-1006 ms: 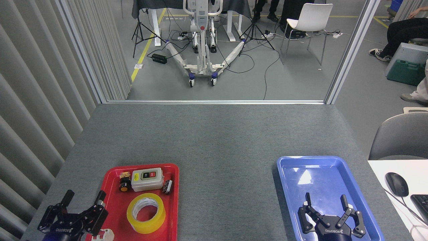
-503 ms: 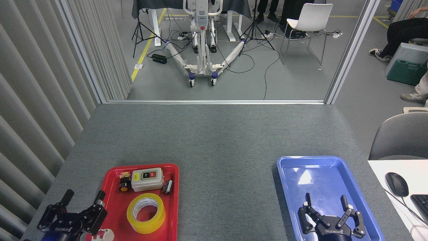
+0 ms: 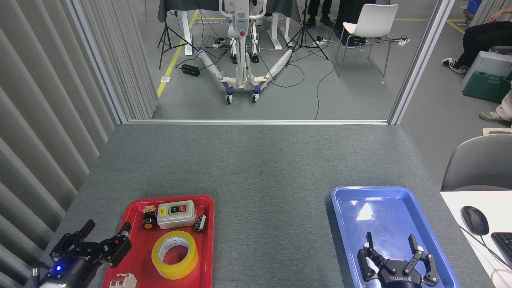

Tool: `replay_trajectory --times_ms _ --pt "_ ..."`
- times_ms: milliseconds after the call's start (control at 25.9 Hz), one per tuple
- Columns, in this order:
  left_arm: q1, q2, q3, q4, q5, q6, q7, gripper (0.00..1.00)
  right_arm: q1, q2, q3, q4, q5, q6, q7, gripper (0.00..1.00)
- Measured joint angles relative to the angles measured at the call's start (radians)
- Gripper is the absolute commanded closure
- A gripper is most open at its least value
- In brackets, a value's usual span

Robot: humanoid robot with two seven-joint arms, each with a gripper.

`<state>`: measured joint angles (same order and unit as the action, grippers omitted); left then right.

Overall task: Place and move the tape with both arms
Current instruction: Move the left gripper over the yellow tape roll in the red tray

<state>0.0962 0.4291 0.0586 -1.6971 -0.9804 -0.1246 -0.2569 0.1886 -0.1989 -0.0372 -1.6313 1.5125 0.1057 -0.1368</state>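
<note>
The left gripper (image 3: 107,230) sits at the near left corner of the table (image 3: 256,168), over the left rim of the red tray (image 3: 136,208), its black fingers spread wide and holding nothing; a small blue light glows on its body. The right gripper (image 3: 391,240) hangs over the near end of the blue tray (image 3: 348,200), fingers also spread wide and empty.

The tape (image 3: 175,255) lies flat in the near half of the red tray, just right of the left gripper and apart from it. It is a thick ring of translucent yellow film around a white core with dark print on its inner wall; the red tray floor shows through the hole.

Just beyond the tape in the same tray are a grey switch box (image 3: 176,214) with a red and a dark button, a small black part with an orange face (image 3: 149,222) to its left, and a small dark connector (image 3: 200,222) to its right. A white part (image 3: 120,281) lies at the tray's near edge.
</note>
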Motion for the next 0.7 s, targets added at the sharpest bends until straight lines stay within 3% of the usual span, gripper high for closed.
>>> replay_trajectory --times_ms 116,309,541,696 --pt "-0.08 0.027 -0.002 -0.003 0.059 0.004 -0.232 0.01 0.0 -0.001 -0.003 0.0 0.0 0.0 0.0 0.0" --pt "-0.132 0.056 -0.029 -0.012 0.184 0.051 -0.439 0.0 0.0 -0.001 -0.007 -0.001 0.0 0.0 0.0 0.0" --pt "-0.186 0.221 -0.228 -0.001 0.379 0.15 -0.487 0.0 0.001 -0.003 -0.007 -0.001 0.0 0.0 -0.001 0.0" --pt "-0.222 0.254 -0.31 0.022 0.414 0.165 -0.479 0.01 0.001 -0.002 -0.006 -0.001 0.0 0.0 -0.001 0.0"
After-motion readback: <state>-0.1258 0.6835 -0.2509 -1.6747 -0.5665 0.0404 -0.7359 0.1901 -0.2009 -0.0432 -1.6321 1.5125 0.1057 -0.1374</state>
